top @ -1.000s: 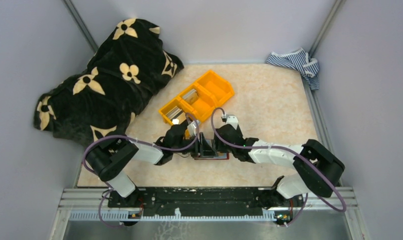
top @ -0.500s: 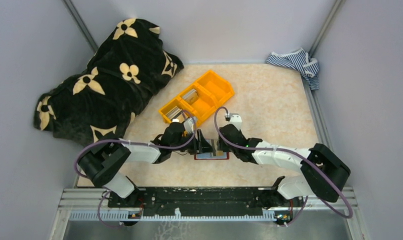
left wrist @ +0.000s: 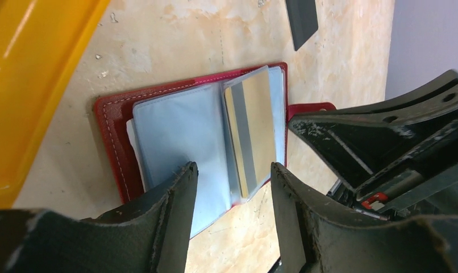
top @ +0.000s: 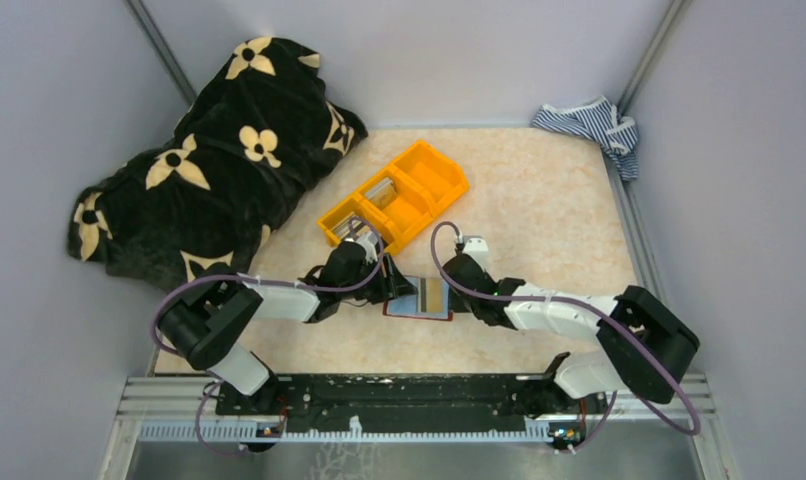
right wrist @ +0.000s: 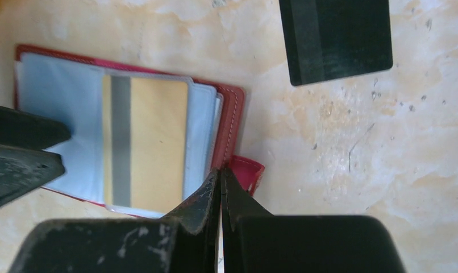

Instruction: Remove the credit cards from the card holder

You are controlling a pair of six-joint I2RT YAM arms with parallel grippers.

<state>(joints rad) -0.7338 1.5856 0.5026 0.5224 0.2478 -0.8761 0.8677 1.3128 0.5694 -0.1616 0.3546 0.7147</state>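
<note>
saw card holder (top: 419, 300) spread open and flat on bench (top: 539, 210), toward near edge, blue pockets up. spotted orange bin (top: 394, 195) at 12 o'clock of it, apart. found left hand (left wrist: 232, 168) at holder's 9 o'clock in top view, fingers (left wrist: 178, 193) apart over blue pocket, nothing clamped; could not tell contact. found right hand (right wrist: 220, 176) at 3 o'clock, fingers pressed together at holder's edge, just beside little red tab (right wrist: 249, 170), nothing seen between them. logged beige credit card (right wrist: 144, 142) with grey stripe lodged in clear pocket. logged dark credit card (right wrist: 334, 37) loose on bench at holder's 1 o'clock in right wrist view, apart from it. noted black floral blanket (top: 209, 150) at 10 o'clock, striped cloth (top: 589, 125) at 2 o'clock.
</note>
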